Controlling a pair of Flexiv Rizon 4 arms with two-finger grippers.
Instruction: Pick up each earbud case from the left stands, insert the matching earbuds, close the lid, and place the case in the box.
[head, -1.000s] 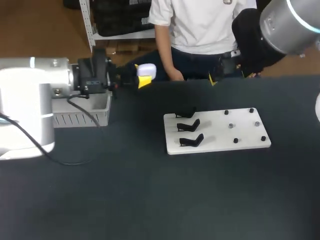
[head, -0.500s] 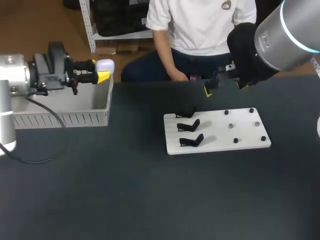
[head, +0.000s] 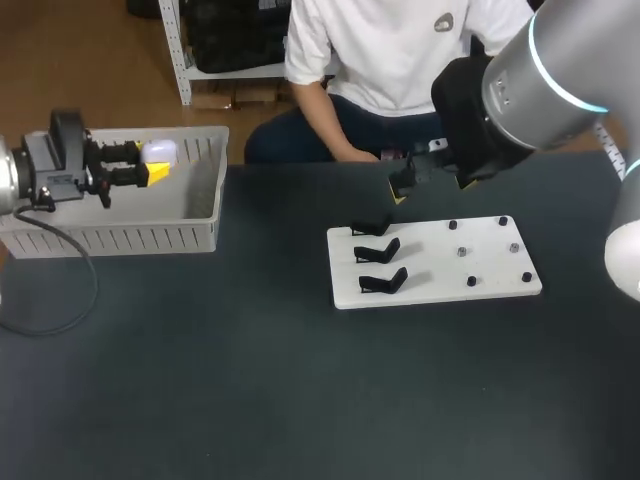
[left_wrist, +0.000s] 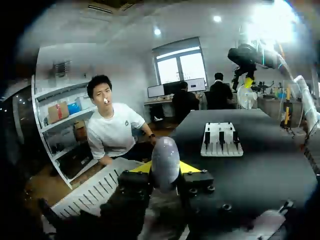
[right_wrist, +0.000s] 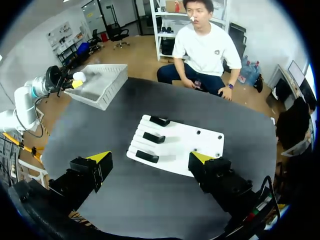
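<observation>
left arm level from left side, left gripper (head: 152, 168) clamped on earbud case (head: 160, 152), right arm raised far right, right gripper (right_wrist: 150, 158) fingers wide apart, apparently tilted down

Earbud case (left_wrist: 165, 162): glossy white, a faint lilac tint is seen. Left hand (head: 152, 165): black body, tips marked bright yellow. Right hand (right_wrist: 151, 159): same scheme, black with yellow tips. Box (head: 190, 235): pale grey, walls patterned with vertical slots. Table (head: 300, 400): plain dark navy-black. Board (head: 490, 265): plain white. Stands (head: 383, 282): black. Pegs (head: 471, 281): mostly black, a couple lighter grey.
</observation>
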